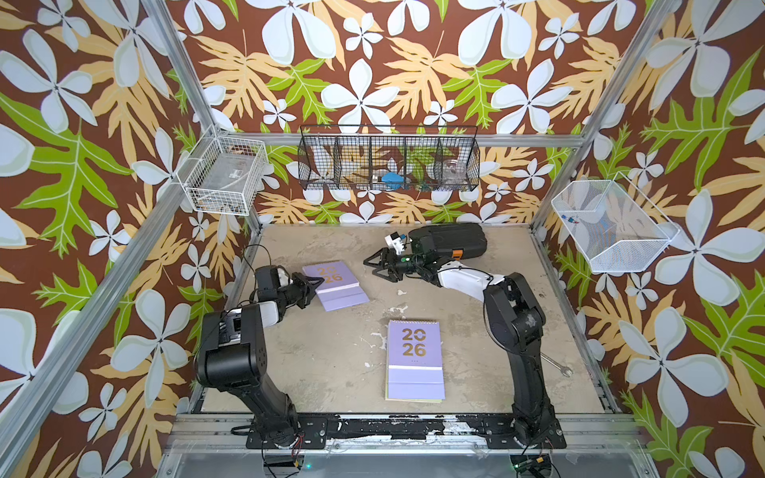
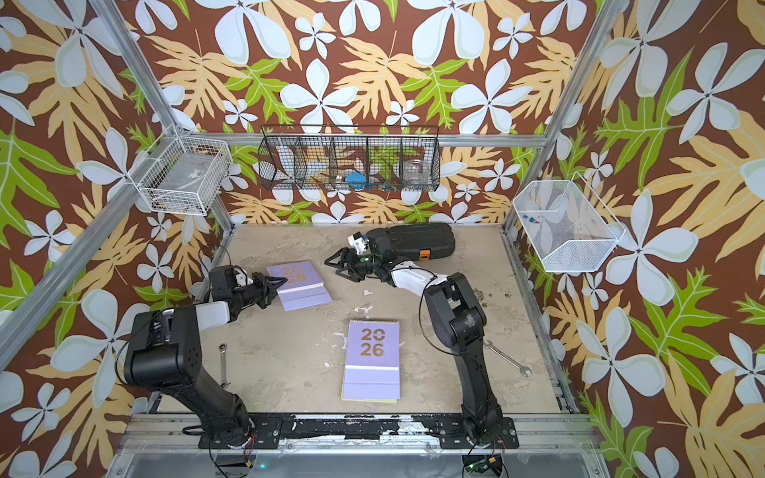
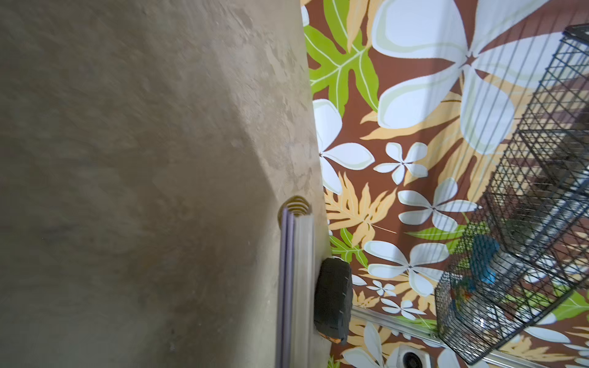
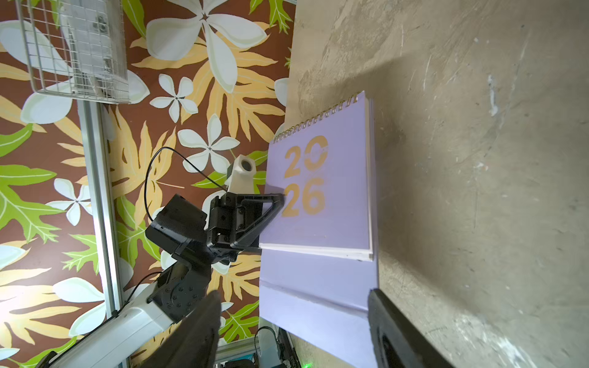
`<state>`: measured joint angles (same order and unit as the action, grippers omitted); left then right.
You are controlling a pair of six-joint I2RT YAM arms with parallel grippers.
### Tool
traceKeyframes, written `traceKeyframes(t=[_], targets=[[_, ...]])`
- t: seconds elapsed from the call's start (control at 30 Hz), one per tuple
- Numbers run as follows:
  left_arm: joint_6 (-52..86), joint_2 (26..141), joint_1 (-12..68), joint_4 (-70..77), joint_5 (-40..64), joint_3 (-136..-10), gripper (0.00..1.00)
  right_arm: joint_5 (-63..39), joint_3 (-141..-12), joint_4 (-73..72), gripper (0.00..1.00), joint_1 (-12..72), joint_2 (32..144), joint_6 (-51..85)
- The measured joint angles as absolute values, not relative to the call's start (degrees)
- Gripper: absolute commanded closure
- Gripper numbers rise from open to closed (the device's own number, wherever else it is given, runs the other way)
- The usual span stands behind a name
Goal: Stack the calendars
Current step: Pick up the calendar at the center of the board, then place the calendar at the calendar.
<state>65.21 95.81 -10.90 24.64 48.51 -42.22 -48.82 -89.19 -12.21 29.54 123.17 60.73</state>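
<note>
in both top views the left gripper (image 1: pixel 318 283) (image 2: pixel 282 282) sits left of centre, its jaws pinched shut on the left edge of a lilac calendar (image 1: pixel 339 287) (image 2: pixel 304 287), which is held askew above the table (image 1: pixel 331 356) (image 2: pixel 289 360). the right gripper (image 1: pixel 372 268) (image 2: pixel 334 269) hangs just above centre, spread wide and holding nothing, close to the calendar's right side but apart from it. behind it, in the upper middle, lies a black case (image 1: pixel 455 238) (image 2: pixel 422 238) with an orange latch. in the lower centre a second lilac calendar (image 1: pixel 415 358) (image 2: pixel 372 360) lies flat on a lime green calendar (image 1: pixel 414 399) (image 2: pixel 368 399), of which only a thin strip shows. a wrench (image 1: pixel 559 366) (image 2: pixel 507 358) lies at lower right. in a top view a smaller wrench (image 2: pixel 223 364) shows at lower left.

in the left wrist view the lilac calendar (image 3: pixel 294 286) appears edge-on at lower centre, its gold spiral (image 3: pixel 294 205) at the upper end. the black case (image 3: pixel 333 299) is just to its right and a black wire basket (image 3: pixel 526 223) is at far right. the gripper's own jaws are not visible here.

in the right wrist view the lilac calendar (image 4: pixel 318 216) fills the centre, its gold "2026" facing the camera. the left gripper (image 4: pixel 280 199) is clamped on its left edge beside the "26". the right gripper (image 4: pixel 293 293) shows two dark fingers (image 4: pixel 392 331) far apart along the bottom of the frame, clear of the cover. a white wire basket (image 4: pixel 73 47) is at upper left.
</note>
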Motion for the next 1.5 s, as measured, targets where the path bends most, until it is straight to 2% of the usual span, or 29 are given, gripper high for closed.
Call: traceKeyframes(t=[0.4,0.93,1.03,1.27,1.5], targets=[[77.9,88.6,-1.8,35.5,50.7,-38.8,0.96,-42.0,-79.8,-15.6,0.28,25.7,114.6,64.1],[86.9,87.2,5.8,44.6,50.0,-37.0,0.96,-42.2,-77.0,-20.7,0.35,25.6,112.9,67.9],[88.1,87.4,6.6,45.7,50.0,-36.8,0.96,-42.3,-76.4,-21.4,0.43,25.9,112.5,68.6],[88.5,87.9,7.5,47.8,50.0,-36.3,0.91,-42.0,-74.3,-21.8,0.73,25.8,111.1,69.0],[88.8,87.9,7.6,48.0,50.4,-35.9,0.69,-41.6,-71.8,-23.7,0.85,25.8,108.9,70.5]])
